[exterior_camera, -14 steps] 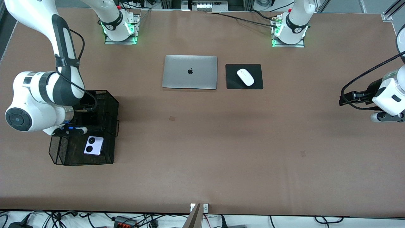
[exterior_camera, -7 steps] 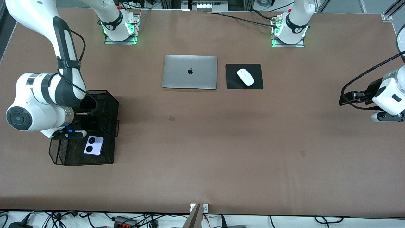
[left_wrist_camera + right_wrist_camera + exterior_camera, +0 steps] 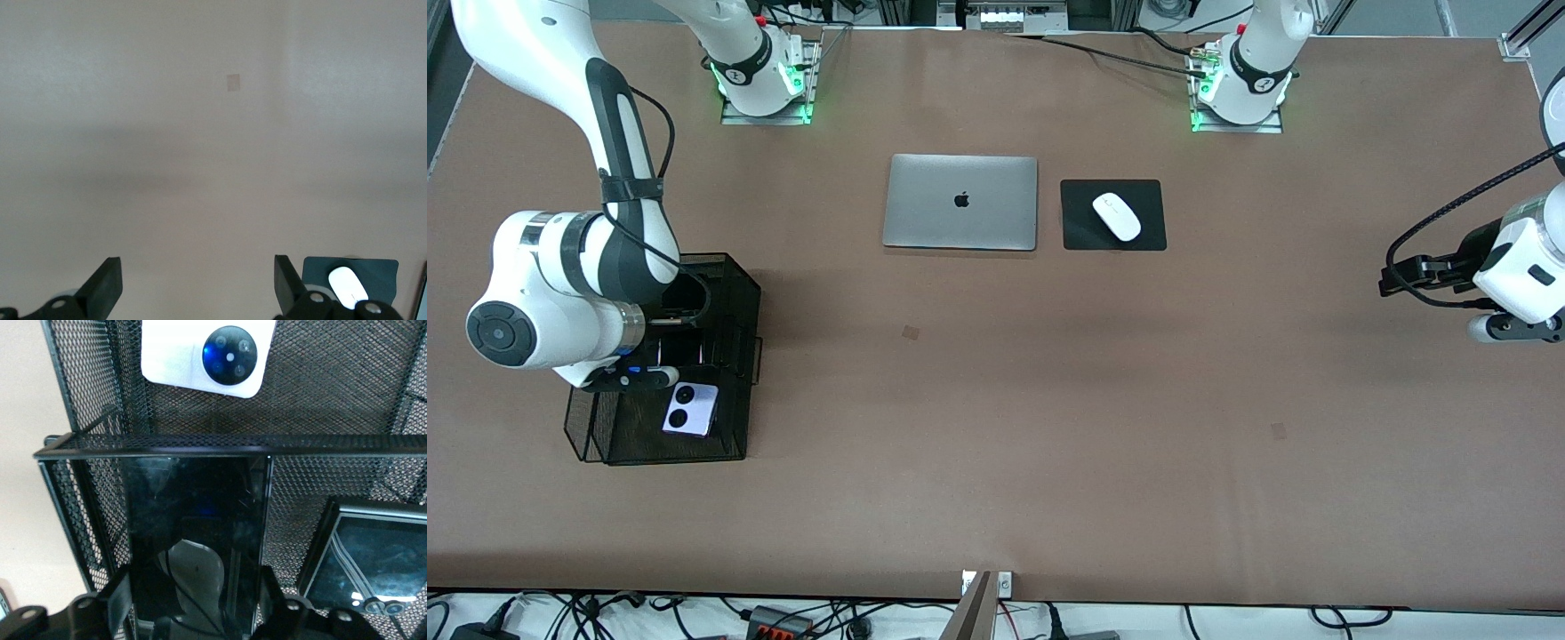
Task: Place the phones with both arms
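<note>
My right gripper (image 3: 193, 587) reaches down into a black mesh organizer (image 3: 734, 293) at the right arm's end of the table. Its fingers stand open on either side of a long slim black slab phone (image 3: 193, 507), which lies in one compartment. A small black flip phone (image 3: 373, 560) leans in the compartment beside it. The lavender-white phone (image 3: 690, 410) with two black camera circles lies flat in the organizer's low tray, nearer to the front camera. My left gripper (image 3: 1387, 277) waits open and holding nothing over bare table at the left arm's end.
A closed silver laptop (image 3: 960, 202) lies mid-table toward the bases. Beside it a white mouse (image 3: 1117, 216) rests on a black pad (image 3: 1080, 233). The brown table surface (image 3: 1049, 400) spreads wide between the organizer and the left arm.
The right arm's wrist has shifted a little toward the table's middle and toward the front camera above the organizer. The left arm has not moved.
</note>
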Robot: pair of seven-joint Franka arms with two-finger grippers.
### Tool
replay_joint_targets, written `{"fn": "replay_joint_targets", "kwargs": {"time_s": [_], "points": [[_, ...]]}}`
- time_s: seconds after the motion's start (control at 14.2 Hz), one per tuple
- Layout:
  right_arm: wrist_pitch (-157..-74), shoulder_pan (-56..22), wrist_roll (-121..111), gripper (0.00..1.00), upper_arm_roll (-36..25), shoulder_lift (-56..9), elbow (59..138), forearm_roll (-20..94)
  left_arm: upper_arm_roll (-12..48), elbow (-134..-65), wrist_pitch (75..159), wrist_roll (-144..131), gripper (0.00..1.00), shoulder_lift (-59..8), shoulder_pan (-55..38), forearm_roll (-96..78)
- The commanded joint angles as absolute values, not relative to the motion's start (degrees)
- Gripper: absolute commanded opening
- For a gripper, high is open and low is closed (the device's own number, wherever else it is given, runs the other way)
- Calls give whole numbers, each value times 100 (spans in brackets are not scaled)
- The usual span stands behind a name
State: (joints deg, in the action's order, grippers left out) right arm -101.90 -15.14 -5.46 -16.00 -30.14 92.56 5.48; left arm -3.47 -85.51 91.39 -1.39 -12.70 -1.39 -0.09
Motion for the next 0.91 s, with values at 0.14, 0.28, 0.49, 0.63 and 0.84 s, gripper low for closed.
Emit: {"fn": "replay_joint_targets", "kwargs": {"time_s": [0.14, 0.28, 0.49, 0.63, 0.84], "points": [[-10319, -1415, -553, 100, -1529, -2725, 9159, 510, -299, -8578, 9097, 26, 100, -1169, -105, -53], [-10196, -1424, -527, 100, -1538, -2523, 8948, 536, -299, -8569, 9123, 228, 100, -1169, -141, -26], [-10002, -1424, -545, 100, -1538, -2338, 8466, 519, -299, -8578, 9123, 421, 100, -1169, -123, -9], [-9924, -1424, -589, 100, -1538, -2303, 8114, 510, -299, -8578, 9123, 475, 100, -1169, -123, -17], [-9537, -1328, -606, 100, -1556, -2303, 7551, 527, -299, -8587, 9105, 466, 100, -1169, -123, -44]]}}
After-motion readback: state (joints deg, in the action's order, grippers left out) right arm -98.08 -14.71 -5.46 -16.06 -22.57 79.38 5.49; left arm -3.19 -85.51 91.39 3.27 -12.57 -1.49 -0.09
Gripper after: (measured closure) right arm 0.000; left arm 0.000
